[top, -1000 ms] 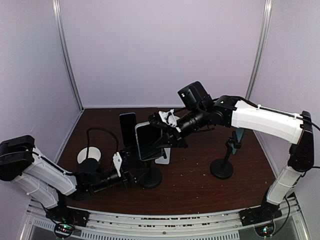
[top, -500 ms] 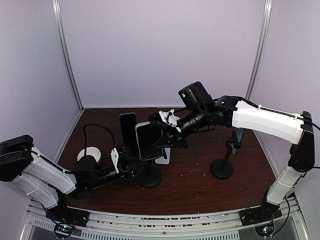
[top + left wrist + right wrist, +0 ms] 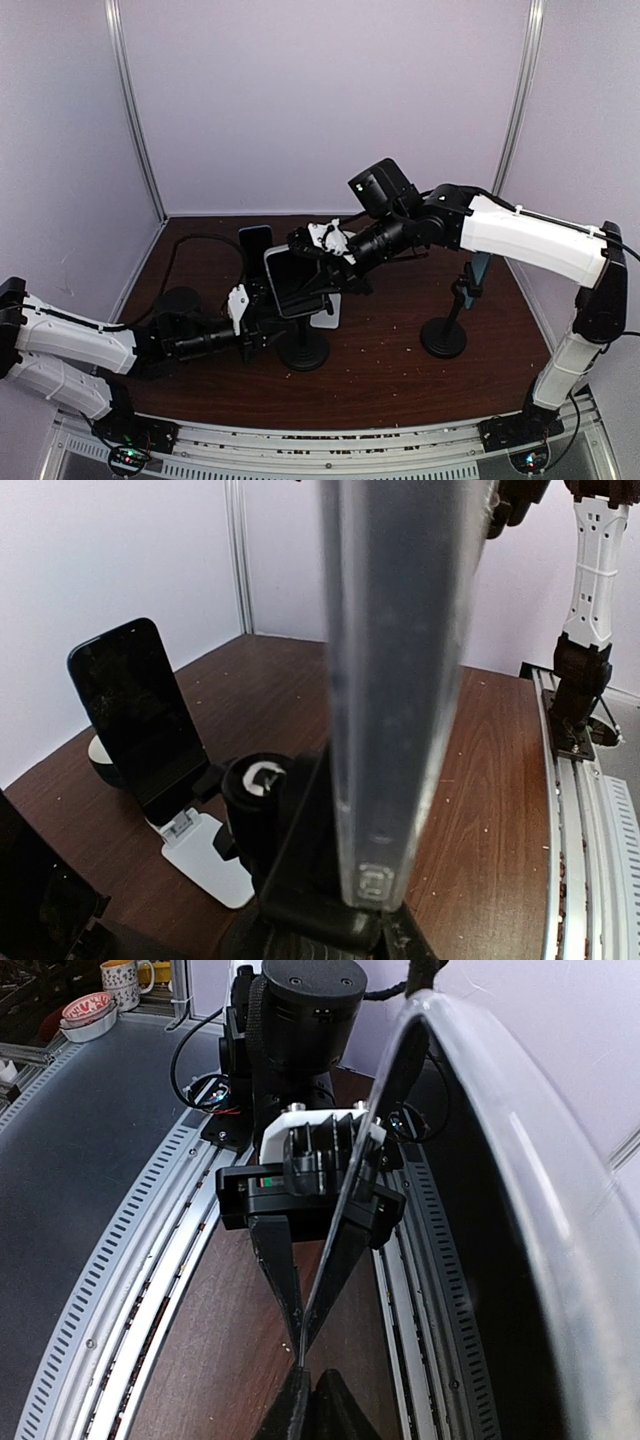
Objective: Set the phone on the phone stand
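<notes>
Two grippers meet in the overhead view: the right gripper (image 3: pixel 318 262) clamps the phone (image 3: pixel 295 283) upright above the black phone stand (image 3: pixel 303 352), with the left gripper (image 3: pixel 262 325) beside its stem. From the left wrist, the phone's lower end is at the cradle. From the right wrist, the left fingers (image 3: pixel 275 1260) taper narrow, but I cannot tell what they grip.

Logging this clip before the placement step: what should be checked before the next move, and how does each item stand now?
1. Right fingers clamped on the clear-cased dark phone: ok.
2. Phone held roughly on end above the black round-based phone stand: ok.
3. Phone's lower end seated in that stand's cradle: cannot tell.
4. Left fingers gripping the stand to steady it: cannot tell.
5. Second dark phone on its white stand standing apart from the held phone: ok.
</notes>
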You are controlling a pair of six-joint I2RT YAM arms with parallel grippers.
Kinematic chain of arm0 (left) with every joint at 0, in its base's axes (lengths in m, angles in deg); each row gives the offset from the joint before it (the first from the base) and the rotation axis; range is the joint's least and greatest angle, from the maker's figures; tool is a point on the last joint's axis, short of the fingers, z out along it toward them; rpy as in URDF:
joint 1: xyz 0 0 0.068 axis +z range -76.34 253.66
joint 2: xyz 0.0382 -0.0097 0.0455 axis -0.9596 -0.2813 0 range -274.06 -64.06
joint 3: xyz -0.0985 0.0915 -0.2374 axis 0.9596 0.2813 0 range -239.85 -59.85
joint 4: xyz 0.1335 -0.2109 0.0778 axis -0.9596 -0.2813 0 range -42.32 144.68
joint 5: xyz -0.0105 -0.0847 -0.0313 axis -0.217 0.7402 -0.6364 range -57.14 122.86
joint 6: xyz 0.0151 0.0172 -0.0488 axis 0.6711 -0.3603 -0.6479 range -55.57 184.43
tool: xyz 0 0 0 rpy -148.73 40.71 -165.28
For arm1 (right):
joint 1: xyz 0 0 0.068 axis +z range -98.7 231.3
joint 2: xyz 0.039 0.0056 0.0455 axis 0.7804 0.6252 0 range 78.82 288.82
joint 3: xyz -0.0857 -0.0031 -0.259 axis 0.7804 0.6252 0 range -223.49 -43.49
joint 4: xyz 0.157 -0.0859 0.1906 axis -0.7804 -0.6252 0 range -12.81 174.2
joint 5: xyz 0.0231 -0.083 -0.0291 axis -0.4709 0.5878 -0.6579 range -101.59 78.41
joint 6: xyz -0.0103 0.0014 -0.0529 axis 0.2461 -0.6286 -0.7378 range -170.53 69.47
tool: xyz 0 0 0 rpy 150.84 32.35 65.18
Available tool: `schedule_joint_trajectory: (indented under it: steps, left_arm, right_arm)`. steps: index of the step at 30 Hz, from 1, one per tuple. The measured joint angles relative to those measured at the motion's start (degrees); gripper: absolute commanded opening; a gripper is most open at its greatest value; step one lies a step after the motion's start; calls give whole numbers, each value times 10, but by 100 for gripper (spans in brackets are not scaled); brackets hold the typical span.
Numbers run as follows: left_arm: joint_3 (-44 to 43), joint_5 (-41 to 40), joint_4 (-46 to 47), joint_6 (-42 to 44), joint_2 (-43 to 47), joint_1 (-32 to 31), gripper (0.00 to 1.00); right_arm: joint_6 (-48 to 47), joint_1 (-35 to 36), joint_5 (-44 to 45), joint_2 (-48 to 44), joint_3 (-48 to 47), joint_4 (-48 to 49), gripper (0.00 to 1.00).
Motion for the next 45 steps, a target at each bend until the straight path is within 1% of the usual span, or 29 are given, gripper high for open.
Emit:
schedule_joint_trajectory:
  steps: [3,10,15,18,22,28,36,37,39,40,42,43,45]
  left_arm:
    - [-3,8,-23,12,11,7,0]
    - [-21,37,-69,33,19,28,0]
    - [-38,56,-97,60,22,35,0]
    - [-40,65,-101,73,23,39,0]
    - [-42,75,-102,77,21,47,0]
    - [-42,92,-76,73,4,52,0]
    - [-42,103,-65,73,-2,60,0]
    - [-42,102,-64,72,-3,61,0]
    - [-43,102,-64,72,-4,63,0]
    - [-44,102,-64,72,-4,63,0]
    - [-44,103,-65,72,-4,63,0]
    - [-46,103,-67,71,-4,63,0]
    - [-51,104,-78,72,-5,63,0]
  right_arm:
    - [1,3,4,0,6,12,0]
    - [3,3,21,16,-12,-2,0]
    - [6,6,49,-6,30,10,0]
    - [8,7,50,-7,39,17,0]
    - [20,5,49,0,27,19,0]
    - [27,0,41,-8,45,45,0]
    - [48,-18,2,-10,83,95,0]
    - [51,-21,-3,-10,86,101,3]
    - [55,-24,-7,-9,86,105,16]
    - [57,-24,-7,-9,86,106,26]
    - [60,-25,-1,-11,85,110,36]
    - [61,-25,6,-14,87,116,40]
    - [62,-27,16,-19,87,124,43]
